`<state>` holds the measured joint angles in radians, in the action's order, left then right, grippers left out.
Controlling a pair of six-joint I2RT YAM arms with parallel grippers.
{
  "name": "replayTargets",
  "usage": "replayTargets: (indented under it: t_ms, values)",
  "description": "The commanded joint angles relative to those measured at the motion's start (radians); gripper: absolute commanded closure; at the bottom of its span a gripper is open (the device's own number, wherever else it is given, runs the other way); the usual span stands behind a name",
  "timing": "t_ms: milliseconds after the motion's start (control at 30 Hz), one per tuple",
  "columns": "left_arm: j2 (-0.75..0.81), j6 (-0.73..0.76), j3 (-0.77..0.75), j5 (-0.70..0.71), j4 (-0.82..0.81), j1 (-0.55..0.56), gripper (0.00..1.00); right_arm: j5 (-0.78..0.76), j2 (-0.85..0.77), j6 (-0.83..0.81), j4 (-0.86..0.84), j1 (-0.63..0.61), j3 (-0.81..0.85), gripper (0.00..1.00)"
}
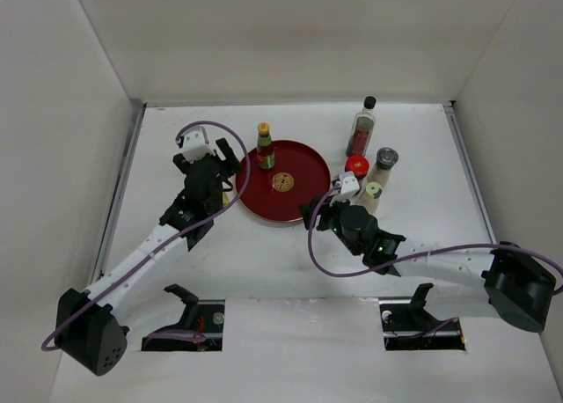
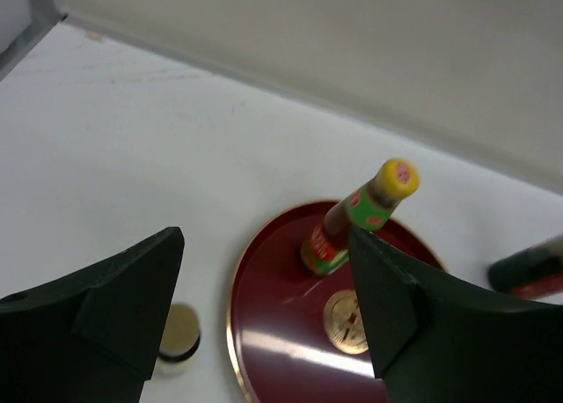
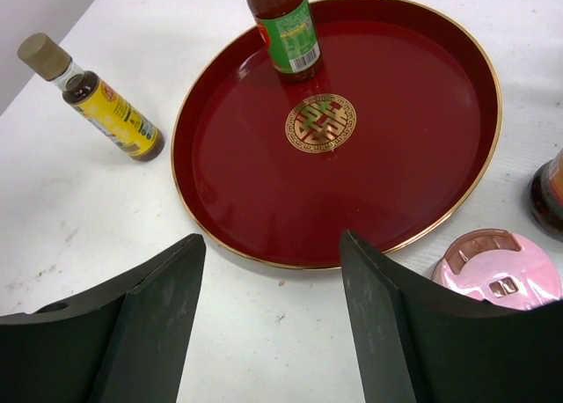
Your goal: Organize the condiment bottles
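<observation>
A yellow-capped bottle (image 1: 264, 146) with a green label stands at the back left of the round red tray (image 1: 303, 170). It also shows in the left wrist view (image 2: 352, 218) and the right wrist view (image 3: 286, 25). Right of the tray stand a black-capped bottle (image 1: 362, 124), a red-capped jar (image 1: 356, 165), a grey-capped jar (image 1: 385, 160) and a cream-capped bottle (image 1: 373, 193). My left gripper (image 1: 230, 164) is open and empty at the tray's left edge, above a small gold-capped bottle (image 2: 179, 333). My right gripper (image 1: 318, 211) is open and empty just off the tray's near right rim.
In the right wrist view a yellow-labelled bottle (image 3: 106, 104) stands left of the tray (image 3: 396, 113), and a pink lid (image 3: 497, 267) and a dark bottle (image 3: 550, 192) stand at its right. White walls close in the table on three sides.
</observation>
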<state>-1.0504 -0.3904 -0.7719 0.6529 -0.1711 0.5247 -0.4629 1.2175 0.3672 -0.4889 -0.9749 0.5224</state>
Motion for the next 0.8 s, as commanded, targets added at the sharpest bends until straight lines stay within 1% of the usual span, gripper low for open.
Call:
replayTargets:
  t_ms: [0,67,200,300,400,567,633,733,767]
  values:
    - [0.072,-0.076,0.055,-0.021,0.202,-0.002,0.27,0.009,0.008,0.013,-0.070,0.003,0.007,0.31]
    - [0.084,-0.087,0.080,-0.027,0.220,-0.004,0.30,0.009,0.014,0.013,-0.070,0.003,0.010,0.28]
    - [0.046,-0.087,0.092,-0.026,0.213,-0.022,0.34,0.009,0.017,0.013,-0.070,0.005,0.010,0.27]
    - [-0.005,-0.087,0.112,-0.018,0.159,-0.042,0.37,0.009,0.017,0.012,-0.066,0.003,0.010,0.26]
    - [-0.074,-0.087,0.112,-0.041,0.119,-0.068,0.42,0.009,0.014,0.013,-0.068,0.006,0.008,0.26]
    - [-0.120,-0.085,0.121,-0.044,0.078,-0.082,0.48,0.009,0.023,0.012,-0.068,0.003,0.010,0.26]
    - [-0.135,-0.084,0.125,-0.042,0.068,-0.091,0.54,0.009,0.025,0.012,-0.069,0.006,0.008,0.26]
    - [-0.138,-0.077,0.128,-0.041,0.064,-0.102,0.72,0.012,0.028,0.013,-0.070,0.008,0.010,0.26]
    - [-0.128,-0.076,0.129,-0.033,0.062,-0.102,0.76,0.013,0.028,0.013,-0.070,0.008,0.011,0.26]
